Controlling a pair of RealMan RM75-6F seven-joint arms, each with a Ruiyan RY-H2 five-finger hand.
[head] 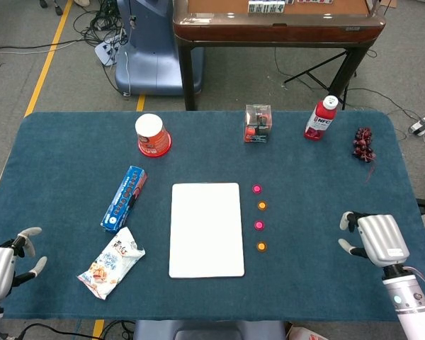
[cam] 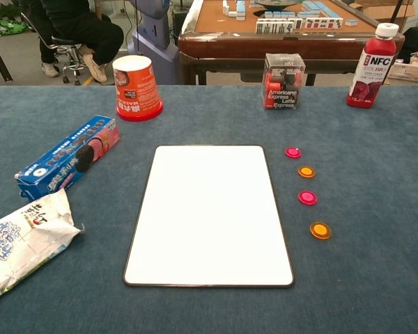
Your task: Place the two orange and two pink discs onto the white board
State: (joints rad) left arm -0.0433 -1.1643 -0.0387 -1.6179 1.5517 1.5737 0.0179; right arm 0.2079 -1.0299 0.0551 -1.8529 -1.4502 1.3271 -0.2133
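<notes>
The white board (head: 207,229) (cam: 209,213) lies flat at the middle of the blue table. To its right, discs sit in a column on the cloth: a pink disc (head: 256,189) (cam: 292,152), an orange disc (head: 262,205) (cam: 306,171), a second pink disc (head: 259,225) (cam: 307,197) and a second orange disc (head: 261,246) (cam: 320,230). My right hand (head: 372,239) hovers at the table's right edge, fingers apart and empty, well right of the discs. My left hand (head: 7,261) is at the near left corner, open and empty. Neither hand shows in the chest view.
A blue cookie box (head: 124,198) and a white snack bag (head: 111,262) lie left of the board. At the back stand an orange cup (head: 152,134), a clear coffee box (head: 258,123), a red juice bottle (head: 320,117) and dark grapes (head: 363,144).
</notes>
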